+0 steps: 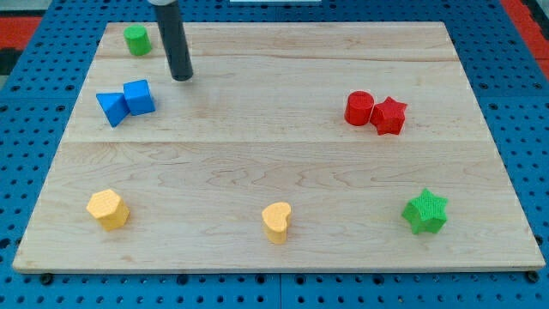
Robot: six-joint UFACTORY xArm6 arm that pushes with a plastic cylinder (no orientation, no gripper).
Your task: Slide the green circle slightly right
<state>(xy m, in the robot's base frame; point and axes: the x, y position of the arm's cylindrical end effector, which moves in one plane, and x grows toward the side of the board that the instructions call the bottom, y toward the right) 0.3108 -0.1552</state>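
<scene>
The green circle (135, 39) is a small green cylinder near the top left corner of the wooden board (274, 154). My tip (181, 77) is the lower end of the dark rod that comes down from the view's top. It rests on the board to the right of and a little below the green circle, with a clear gap between them. It is also just above and to the right of the blue blocks.
A blue cube (139, 97) touches a blue triangle (111, 108) at the left. A red cylinder (359, 108) touches a red star (389, 115) at the right. A yellow block (108, 209), a yellow heart (276, 222) and a green star (425, 211) lie along the bottom.
</scene>
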